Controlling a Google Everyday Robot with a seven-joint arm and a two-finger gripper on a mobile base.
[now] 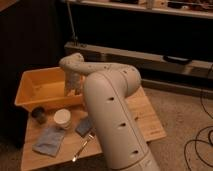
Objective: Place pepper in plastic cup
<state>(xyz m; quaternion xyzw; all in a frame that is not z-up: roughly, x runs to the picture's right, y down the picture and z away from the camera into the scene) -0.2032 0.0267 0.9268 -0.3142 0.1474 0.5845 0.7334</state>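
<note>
Lowered inside yellow bin (40,91), end effector (73,92) stands open.

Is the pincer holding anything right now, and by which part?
Nothing seen held: the pincer hangs open inside the yellow bin, with nothing visible in its grip.

the thick white arm (114,125) rises from the bottom of the view, bends at the elbow (120,80) and runs its forearm away to the left. at its end the wrist (72,64) turns down, and the gripper (74,89) hangs below it, pointing straight down with its two fingers spread apart.
</note>
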